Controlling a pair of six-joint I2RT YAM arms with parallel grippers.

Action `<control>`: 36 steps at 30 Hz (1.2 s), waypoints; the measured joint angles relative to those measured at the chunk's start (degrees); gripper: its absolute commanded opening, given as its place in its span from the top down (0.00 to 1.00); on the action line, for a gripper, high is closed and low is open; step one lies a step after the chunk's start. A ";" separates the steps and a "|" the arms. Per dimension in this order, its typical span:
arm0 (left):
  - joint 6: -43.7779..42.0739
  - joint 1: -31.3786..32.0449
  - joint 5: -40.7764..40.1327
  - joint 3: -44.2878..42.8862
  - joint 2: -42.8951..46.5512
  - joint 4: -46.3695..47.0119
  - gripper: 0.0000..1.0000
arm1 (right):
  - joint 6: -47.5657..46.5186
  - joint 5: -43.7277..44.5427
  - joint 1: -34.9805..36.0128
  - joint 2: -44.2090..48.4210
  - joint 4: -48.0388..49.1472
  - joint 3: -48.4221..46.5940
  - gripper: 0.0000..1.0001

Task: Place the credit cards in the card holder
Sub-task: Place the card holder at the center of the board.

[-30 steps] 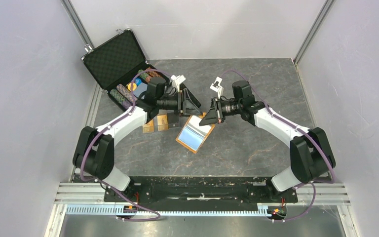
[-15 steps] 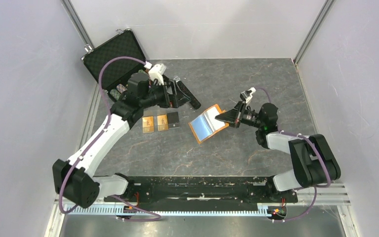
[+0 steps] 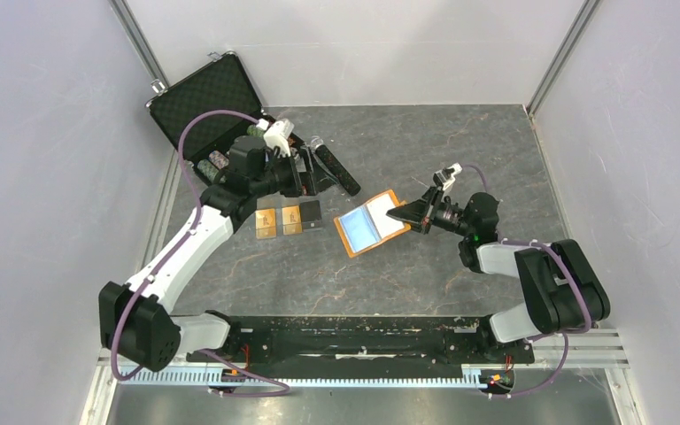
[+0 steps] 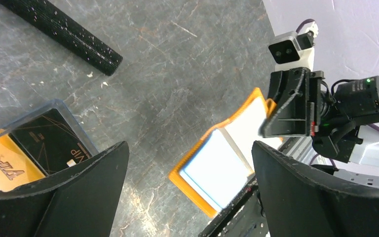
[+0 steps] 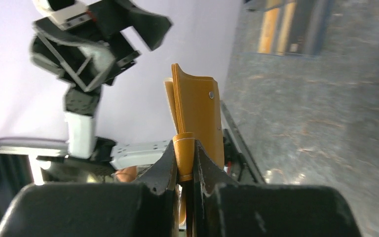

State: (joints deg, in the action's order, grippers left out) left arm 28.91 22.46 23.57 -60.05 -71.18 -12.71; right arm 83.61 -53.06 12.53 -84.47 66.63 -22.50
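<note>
Moved: left arm has swung off the card holder (image 3: 367, 227) and back over toward the credit cards (image 3: 289, 218), jaws gone from partly closed to wide; the right arm has drawn the holder rightward.
Left pincer (image 3: 312, 174): wide, holding nothing.
Right pincer (image 3: 400, 211): narrow, clamped on the holder's right edge; blue lining faces up and toward the left arm.
Cards: two gold and one black in a row on the counter (image 3: 460, 142), long axis running front to back.
Key relation: cards lie just nearward of the left pincer, black one closest.
Nearer arm: left; the right is well apart and occupied.
Holder: right of the cards, near but apart, between the arms.
Likely next: left pincer descends on the black card.
</note>
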 measured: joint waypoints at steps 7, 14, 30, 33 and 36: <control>0.39 0.02 3.08 -0.98 -3.52 -1.95 0.00 | -13.09 6.62 -0.13 0.55 -18.99 1.31 1.00; 0.39 0.07 3.67 -0.98 -3.50 -2.01 0.00 | -21.09 11.87 -1.77 -0.66 -30.08 3.50 0.93; 0.76 0.00 -4.31 1.53 0.52 -3.17 0.00 | -32.41 18.08 -3.72 6.64 -48.92 5.90 0.35; 0.70 0.00 -4.83 1.53 0.83 -3.61 0.00 | -35.01 18.29 -3.69 7.85 -53.27 4.28 0.28; 0.59 0.00 -4.79 1.46 -0.07 -4.85 0.00 | -39.19 19.02 -3.65 7.65 -60.17 0.28 0.25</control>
State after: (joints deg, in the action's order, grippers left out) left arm 29.50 22.46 18.79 -58.59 -71.24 -17.56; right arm 44.42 -34.04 8.88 -76.82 6.46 -22.22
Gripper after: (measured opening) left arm 0.996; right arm 0.730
